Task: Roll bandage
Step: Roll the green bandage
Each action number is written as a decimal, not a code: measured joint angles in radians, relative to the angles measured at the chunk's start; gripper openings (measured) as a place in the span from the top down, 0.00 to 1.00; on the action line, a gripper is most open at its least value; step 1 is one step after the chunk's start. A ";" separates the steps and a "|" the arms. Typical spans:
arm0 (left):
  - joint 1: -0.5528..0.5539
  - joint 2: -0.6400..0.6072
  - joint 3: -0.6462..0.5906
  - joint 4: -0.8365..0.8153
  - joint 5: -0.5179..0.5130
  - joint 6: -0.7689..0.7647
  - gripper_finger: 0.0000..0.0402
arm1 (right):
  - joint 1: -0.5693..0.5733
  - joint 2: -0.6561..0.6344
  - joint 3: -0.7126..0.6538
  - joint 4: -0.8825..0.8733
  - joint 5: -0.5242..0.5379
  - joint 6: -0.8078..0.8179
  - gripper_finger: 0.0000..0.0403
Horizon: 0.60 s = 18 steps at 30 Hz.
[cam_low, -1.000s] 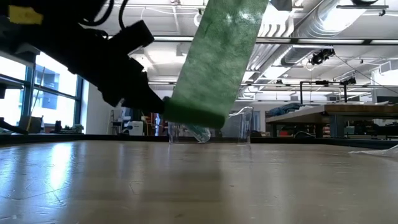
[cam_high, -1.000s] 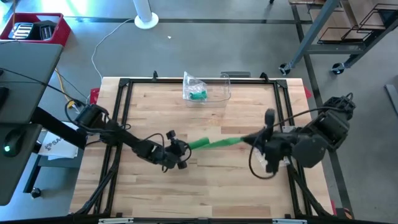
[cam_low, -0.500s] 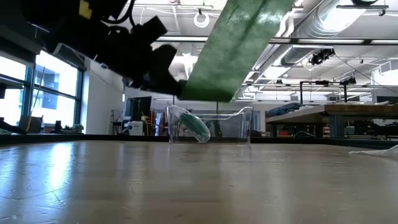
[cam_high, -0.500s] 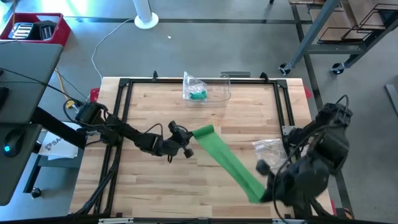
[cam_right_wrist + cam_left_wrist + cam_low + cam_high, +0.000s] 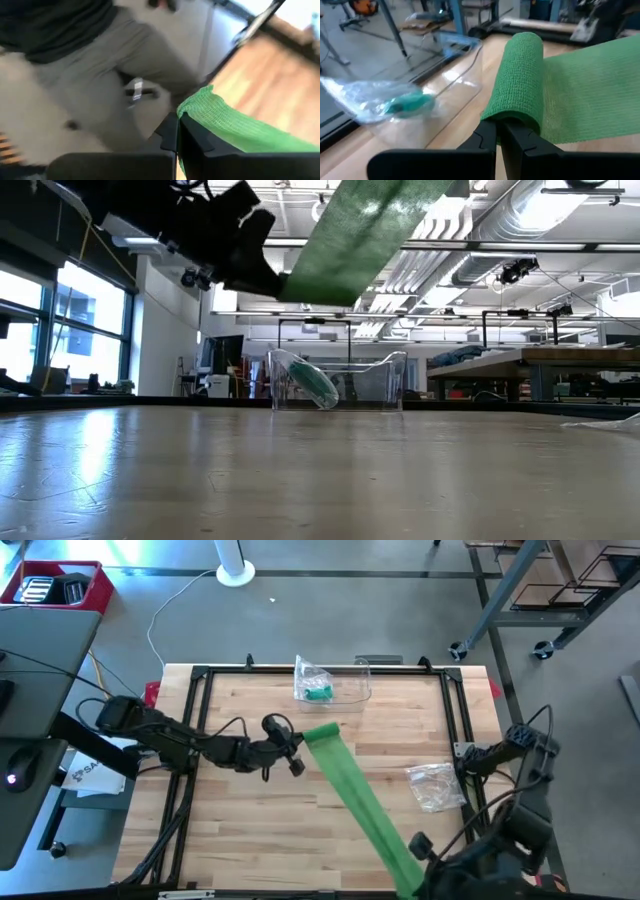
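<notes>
A long green bandage point(image 5: 358, 798) stretches in the air, slanting from the table's middle to its near right edge. It also shows in the low view point(image 5: 365, 225), well above the table. My left gripper point(image 5: 297, 741) is shut on its far end, which is folded over into a rounded roll point(image 5: 520, 75). My right gripper point(image 5: 410, 878) is shut on its other end point(image 5: 210, 112) at the table's near edge. My left gripper pinches the underside of the bandage's rolled-over end point(image 5: 506, 116) between its two fingers, coming level from the table's left. The fingers lie across the strip. The end is lifted clear of the table. How many layers, I cannot tell. My right gripper pinches the bandage's free end at its edge point(image 5: 186, 111) between its two shut fingers. The strip runs away from the fingers toward the table's middle, stretched straight and clear of the table.
A clear plastic container point(image 5: 350, 680) at the far edge holds a bagged green roll point(image 5: 318, 692). A crumpled clear bag point(image 5: 435, 786) lies at the right. A person's trousers point(image 5: 100, 75) show beyond the near edge. Bare wood lies near left.
My right gripper has swung from the table's middle right to its near edge, bringing the bandage from a steep slant to a gentler one. My left gripper has gone up and toward the far edge with the rolled end.
</notes>
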 joint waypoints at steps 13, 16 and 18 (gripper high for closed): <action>-0.010 0.280 0.005 0.216 0.353 0.008 1.00 | -0.028 -0.131 0.134 -0.002 0.593 -0.342 1.00; -0.013 0.353 0.035 0.257 0.416 -0.016 1.00 | -0.085 -0.169 0.169 -0.003 0.631 -0.389 1.00; -0.014 0.400 0.067 0.269 0.461 -0.022 1.00 | -0.136 -0.196 0.186 -0.005 0.631 -0.410 1.00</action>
